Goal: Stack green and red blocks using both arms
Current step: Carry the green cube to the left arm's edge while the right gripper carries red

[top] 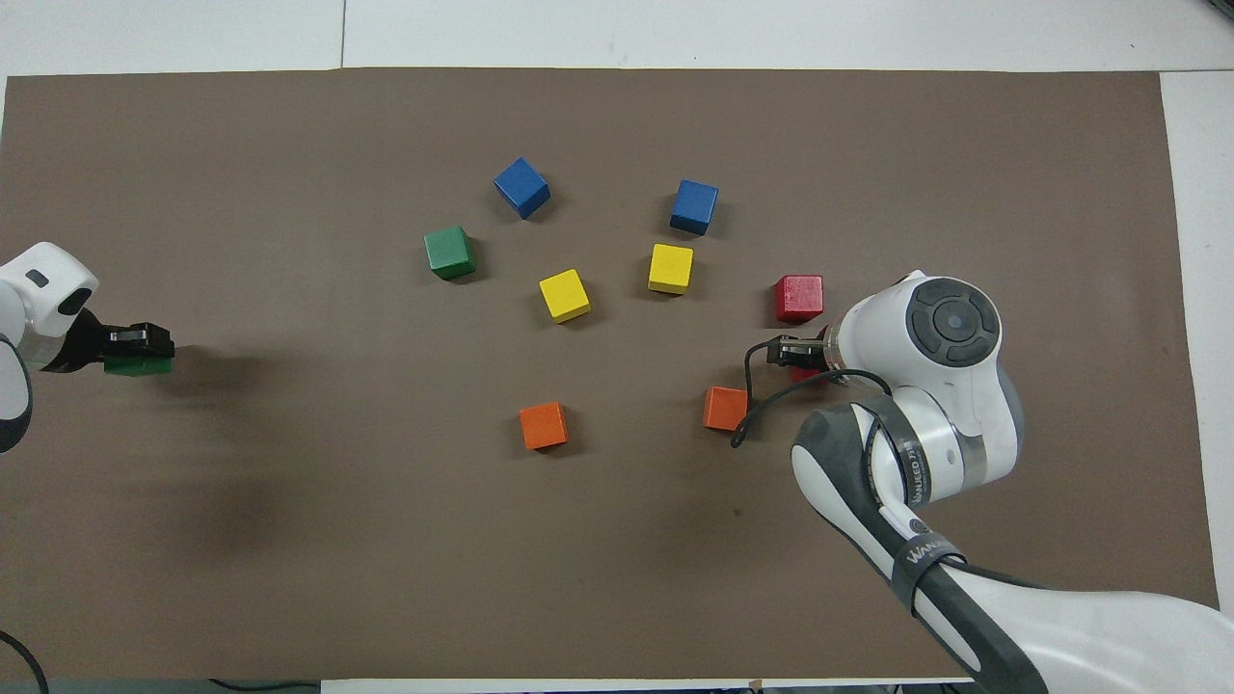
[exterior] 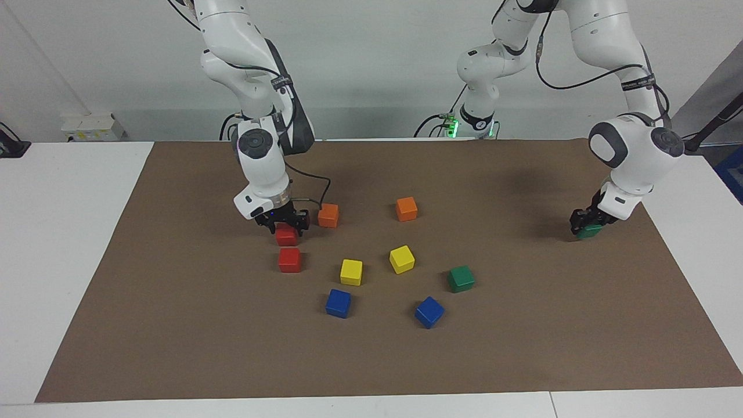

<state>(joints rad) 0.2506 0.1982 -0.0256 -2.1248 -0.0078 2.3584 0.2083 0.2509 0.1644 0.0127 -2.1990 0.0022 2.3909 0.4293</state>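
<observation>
One red block (exterior: 286, 235) between right tool's fingers

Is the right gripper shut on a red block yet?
Not yet: the right gripper has its fingertips either side of the red block beside the orange block.

One camera faces the robots from high across the table (exterior: 69, 244); the other looks steeply down above them, both covering the brown mat (top: 617, 559).

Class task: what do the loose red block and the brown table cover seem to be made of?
Red block: probably painted wood or hard plastic; crisp edges, smooth faces, faint sheen.
Cover: likely matte paper or thin card; flat, dull, no glare.
</observation>
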